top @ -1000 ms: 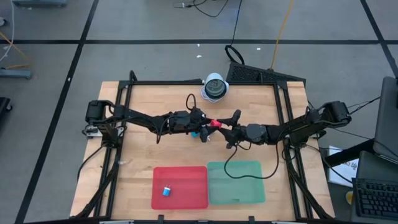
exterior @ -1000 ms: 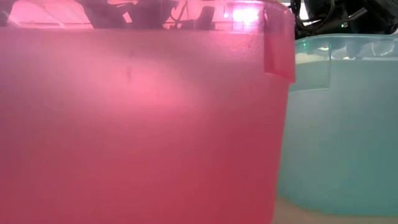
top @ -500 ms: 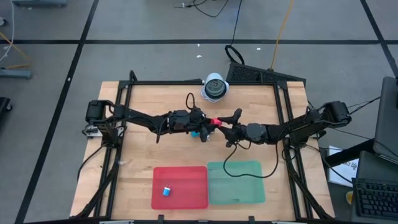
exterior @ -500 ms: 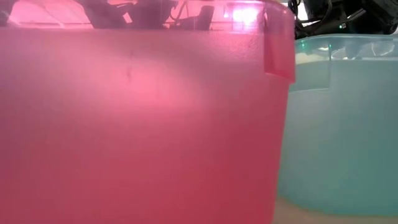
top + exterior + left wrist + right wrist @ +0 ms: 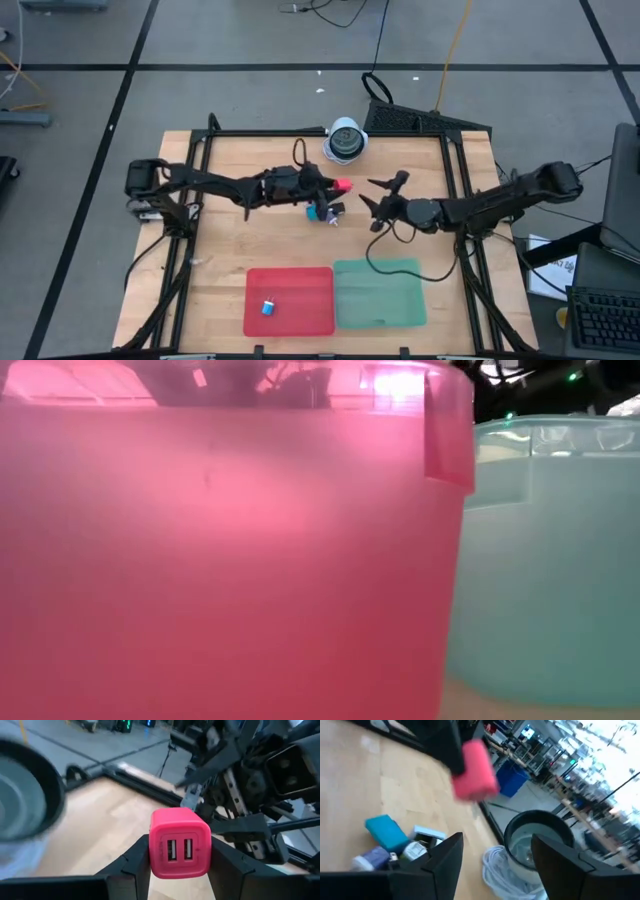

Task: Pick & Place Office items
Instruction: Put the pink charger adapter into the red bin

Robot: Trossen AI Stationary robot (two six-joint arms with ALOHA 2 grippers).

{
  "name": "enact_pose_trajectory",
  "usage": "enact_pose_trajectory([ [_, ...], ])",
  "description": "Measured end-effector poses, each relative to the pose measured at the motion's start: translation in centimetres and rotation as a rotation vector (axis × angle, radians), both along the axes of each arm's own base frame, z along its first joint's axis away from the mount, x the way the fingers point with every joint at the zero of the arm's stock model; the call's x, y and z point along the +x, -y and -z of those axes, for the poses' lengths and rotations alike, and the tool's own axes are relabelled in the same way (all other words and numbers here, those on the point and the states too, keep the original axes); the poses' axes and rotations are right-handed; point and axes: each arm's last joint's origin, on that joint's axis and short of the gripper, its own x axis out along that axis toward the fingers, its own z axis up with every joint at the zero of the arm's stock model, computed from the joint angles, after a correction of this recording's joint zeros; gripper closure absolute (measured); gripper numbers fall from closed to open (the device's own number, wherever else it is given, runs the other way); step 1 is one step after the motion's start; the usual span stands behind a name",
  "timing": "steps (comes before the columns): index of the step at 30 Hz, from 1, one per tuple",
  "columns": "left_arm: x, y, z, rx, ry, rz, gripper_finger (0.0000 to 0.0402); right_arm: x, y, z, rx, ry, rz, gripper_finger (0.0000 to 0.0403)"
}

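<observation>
Here the left end effector (image 5: 179,865) has its two dark fingers (image 5: 134,862) pressed against either side of a red charger block (image 5: 179,842), face with two slots turned toward the wrist camera (the block is lifted clear of the wooden counter (image 5: 240,245)). From above, that block (image 5: 342,185) sits at the tip of the left arm, near the counter's middle. The right end effector (image 5: 378,197) is just across from it, apart from the block, its fingers (image 5: 445,852) spread with nothing between them. Below the red block lies a small cluster of office items (image 5: 324,211), among them a teal piece (image 5: 386,833) and a white one (image 5: 426,833). A blue piece (image 5: 268,307) rests in the red tray (image 5: 310,300), beside the green tray (image 5: 380,293). A round white-and-grey domed object (image 5: 345,139) stands at the counter's far edge
</observation>
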Motion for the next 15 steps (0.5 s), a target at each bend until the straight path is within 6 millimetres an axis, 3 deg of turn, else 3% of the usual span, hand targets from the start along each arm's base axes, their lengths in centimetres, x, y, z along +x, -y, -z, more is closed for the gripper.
enact_pose_trajectory([
  [9, -3.4, 0.4, -4.5, 0.141, 0.045, 0.016, 0.0249, -3.3, 1.2, -1.4, 0.270, 0.045, -0.207, 0.0209],
  [15, -7.1, 0.8, -4.2, 0.162, 0.110, 0.019, 0.0251, -6.6, 2.5, -0.2, 0.321, 0.173, -0.206, 0.0229],
])
